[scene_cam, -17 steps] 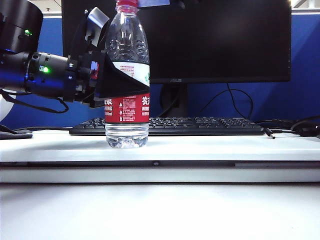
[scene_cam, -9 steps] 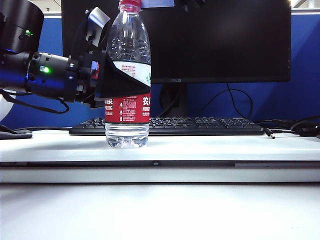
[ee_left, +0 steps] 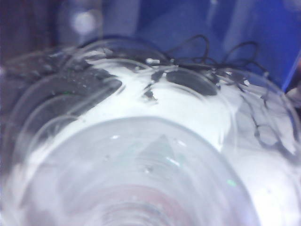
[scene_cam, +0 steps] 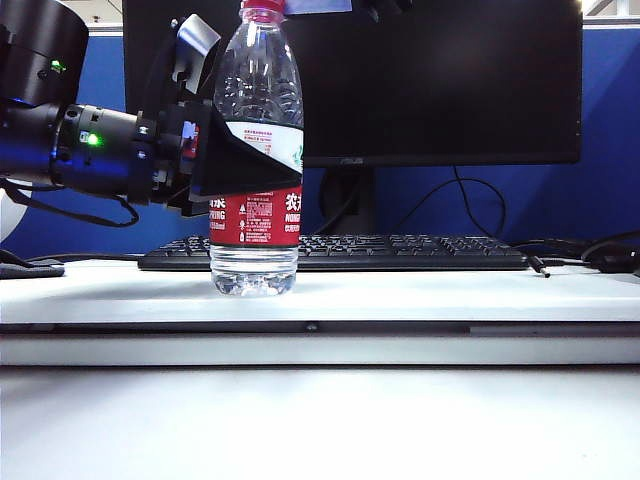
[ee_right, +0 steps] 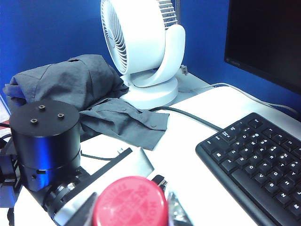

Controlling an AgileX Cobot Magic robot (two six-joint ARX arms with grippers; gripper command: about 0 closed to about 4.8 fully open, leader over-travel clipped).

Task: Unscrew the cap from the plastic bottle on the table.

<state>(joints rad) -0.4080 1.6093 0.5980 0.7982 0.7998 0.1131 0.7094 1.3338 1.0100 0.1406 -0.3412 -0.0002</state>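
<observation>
- The tall clear plastic bottle with the red and white label [scene_cam: 255, 170] stands upright on the flat white table [scene_cam: 450, 295], at about 11 o'clock from the middle of the exterior view, just in front of the black keyboard [scene_cam: 400, 250]
- My left gripper [scene_cam: 215, 150] comes in level from the 9 o'clock side and is clamped on the bottle's body at label height; its dark fingers [scene_cam: 240, 165] lie against the wall, spread to the bottle's width
- The left wrist view is filled by the clear bottle wall [ee_left: 155, 155], pressed close to the lens, which agrees with a grip on the body
- The small round red ribbed cap [scene_cam: 262, 9] sits on the neck at 12 o'clock of the bottle, still seated
- My right gripper is not clearly shown in any view; the right wrist view looks down on the cap's top [ee_right: 130, 201], close under the camera. Whether its jaws are closed on the cap I cannot tell
- Governing relation: the bottle's long axis is vertical and the cap lies between my right gripper's fingers, so I judge the right arm the nearer one for the twist, about that axis
- Risk, in my judgement: the thin wall may slip round in the left grip
</observation>
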